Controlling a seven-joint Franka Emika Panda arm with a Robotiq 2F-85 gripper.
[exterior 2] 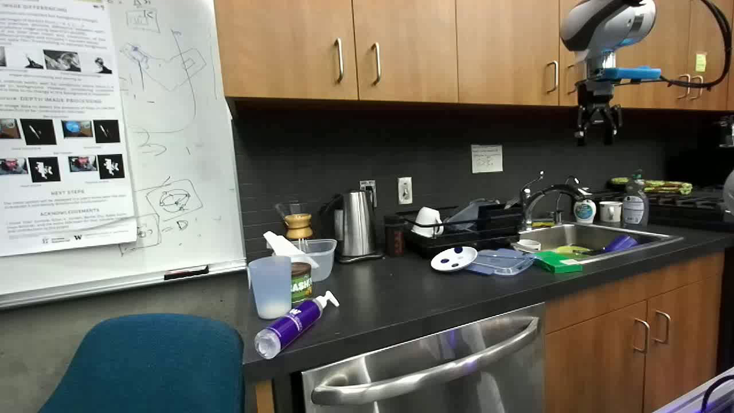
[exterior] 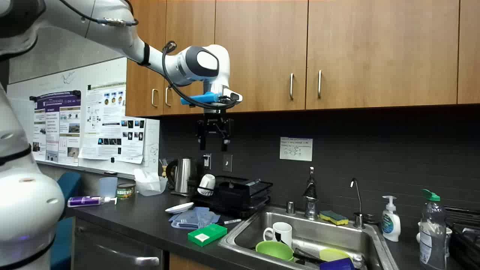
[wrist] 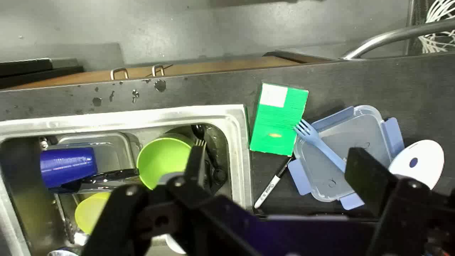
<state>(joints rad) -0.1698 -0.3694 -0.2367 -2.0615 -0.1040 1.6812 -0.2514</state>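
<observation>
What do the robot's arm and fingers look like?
The arm is white and rounded, with dark grey parts and black bands. A black cable loops beside its wrist, where a bright blue piece sticks out. The fingers are black and blocky.

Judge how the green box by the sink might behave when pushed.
The green box lies flat, so it would likely slide, not tip. Its straight edges suggest fairly stiff card. In the wrist view the fork overlaps its edge and might shift too.
</observation>
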